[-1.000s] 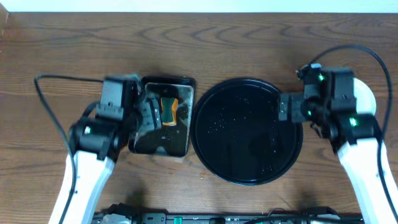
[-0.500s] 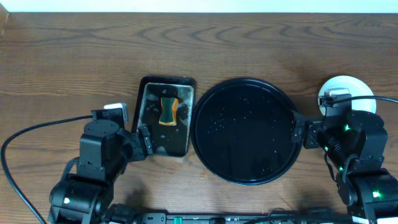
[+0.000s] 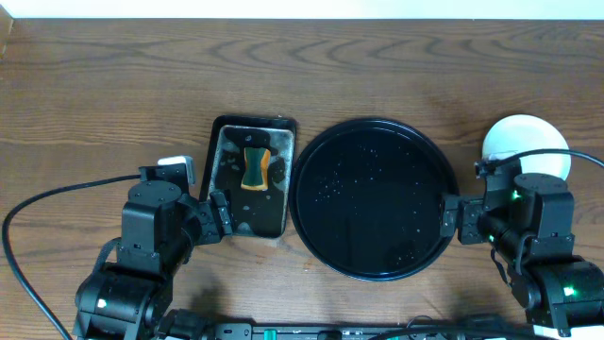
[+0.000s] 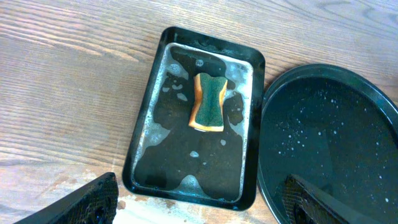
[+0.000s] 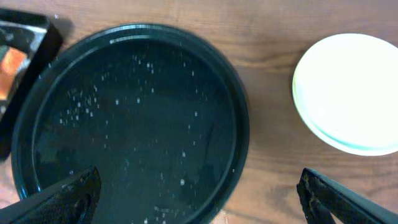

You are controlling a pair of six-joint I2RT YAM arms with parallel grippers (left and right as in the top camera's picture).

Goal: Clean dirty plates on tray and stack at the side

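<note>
Left gripper (image 4: pixel 204 203) spread wide, empty, over the near end of the sponge pan (image 4: pixel 142 134). Right gripper (image 5: pixel 205 200) likewise, over the tray (image 5: pixel 241 127). No plates on the tray. Plates (image 5: pixel 347 87) stacked right of it. Likely light, stiff, wet-slick, chippable; pinch the rim.

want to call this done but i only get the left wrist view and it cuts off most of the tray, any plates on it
observer: None. The overhead view shows the whole tray holding only scattered droplets.
operator: so where are the plates
observer: The plates sit stacked on the table to the right of the tray, apart from its rim.
operator: top one clean
observer: Yes. In the right wrist view its face is plain and pale, with no sauce on it.
</note>
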